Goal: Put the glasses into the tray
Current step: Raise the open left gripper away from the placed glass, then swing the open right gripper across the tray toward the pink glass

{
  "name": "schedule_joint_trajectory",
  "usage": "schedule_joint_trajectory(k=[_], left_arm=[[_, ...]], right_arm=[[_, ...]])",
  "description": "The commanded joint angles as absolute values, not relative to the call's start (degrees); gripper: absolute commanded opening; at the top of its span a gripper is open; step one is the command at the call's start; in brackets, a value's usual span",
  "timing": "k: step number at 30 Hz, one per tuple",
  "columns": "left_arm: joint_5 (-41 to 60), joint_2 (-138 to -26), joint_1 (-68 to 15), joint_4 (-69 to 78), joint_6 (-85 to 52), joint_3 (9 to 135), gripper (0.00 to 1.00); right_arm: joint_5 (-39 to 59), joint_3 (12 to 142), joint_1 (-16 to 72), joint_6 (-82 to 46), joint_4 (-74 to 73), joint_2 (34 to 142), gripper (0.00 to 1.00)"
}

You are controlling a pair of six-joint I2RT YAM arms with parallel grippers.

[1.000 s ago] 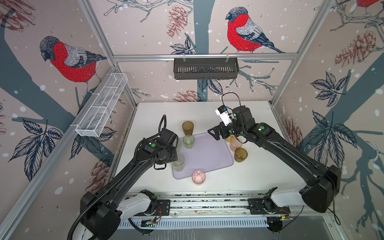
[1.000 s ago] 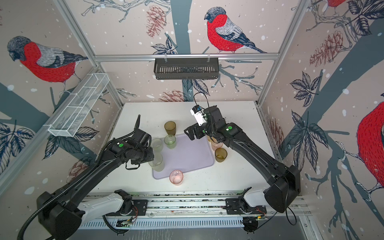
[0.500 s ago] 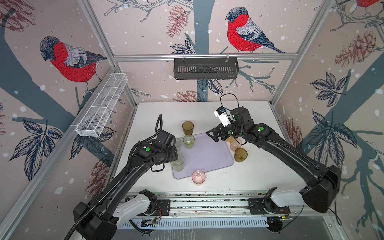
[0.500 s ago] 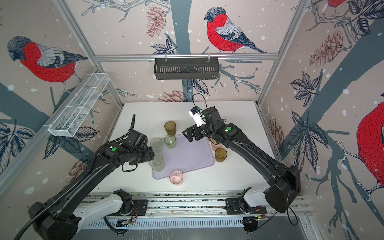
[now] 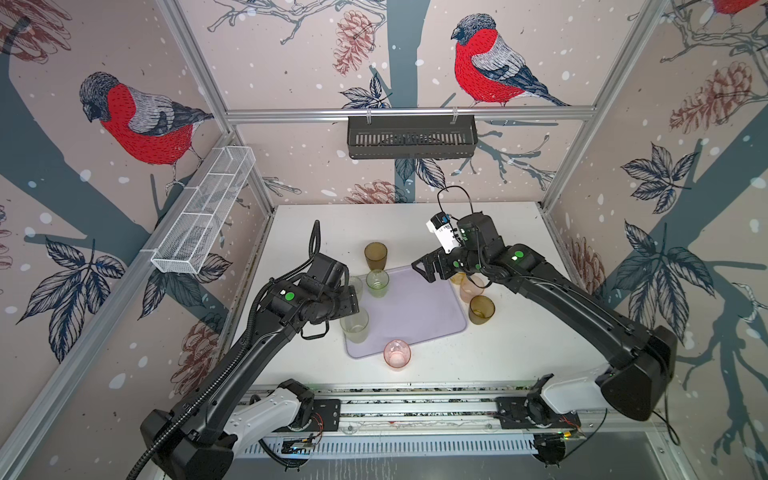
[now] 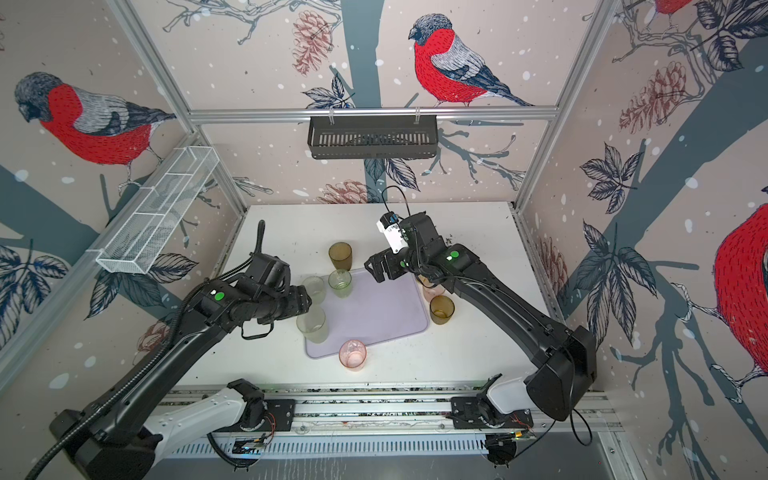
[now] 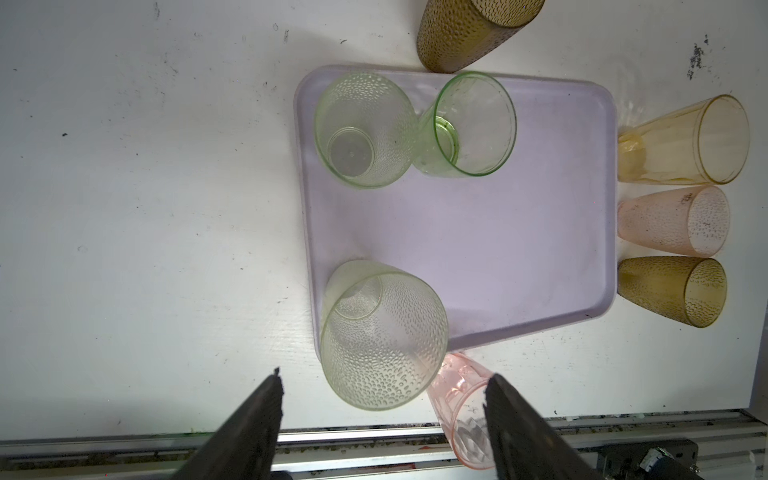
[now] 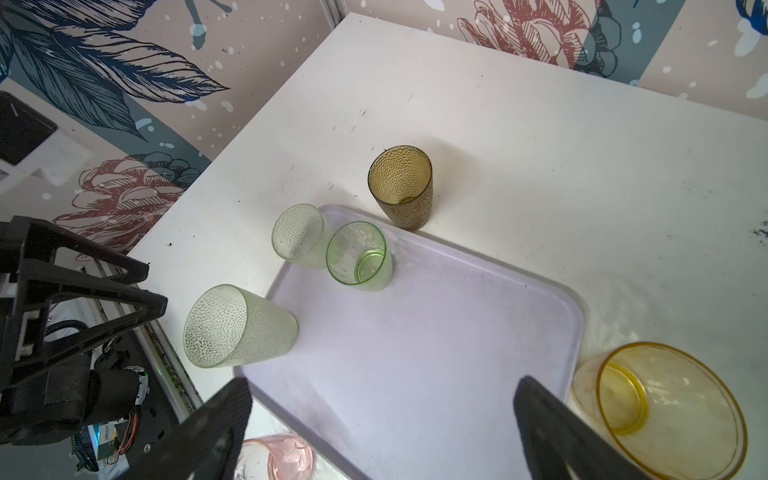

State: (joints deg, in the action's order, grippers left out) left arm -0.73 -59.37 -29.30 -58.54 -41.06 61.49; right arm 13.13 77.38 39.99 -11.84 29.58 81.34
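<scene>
On smooth lavender tray (image 7: 540, 232) — three tapered, translucent green-tinted glasses (image 7: 384, 334), two dimpled; left hand (image 7: 384, 377) spread wide by its corner, right hand (image 8: 382, 384) spread above it, both empty.

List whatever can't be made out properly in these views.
Amber-yellow glass: both top views, mostly hidden under the right gripper.
Far pale green glass: both top views, partly behind the left gripper.
Pink glass: right wrist view, cut off by the picture's edge.
Far dark brown glass: left wrist view, rim cut off by the edge.
</scene>
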Motion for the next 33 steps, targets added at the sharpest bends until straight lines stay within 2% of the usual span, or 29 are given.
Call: schedule_joint_trajectory(k=[1, 15, 33], left_arm=[[1.11, -59.06, -29.4, -57.08, -42.11, 61.61, 0.8], [5.41, -54.44, -29.43, -58.22, -38.62, 60.84, 0.89], [5.63, -46.67, -29.42, -56.43, -33.42, 58.37, 0.9]], right_arm=[[11.38, 78.84, 40.53, -13.25, 29.46, 82.9, 1.0], [1.5, 85.76, 44.82, -19.14, 33.95, 90.34, 1.0], [-5.59, 94.65, 53.28, -28.54, 39.55, 95.38, 1.0]])
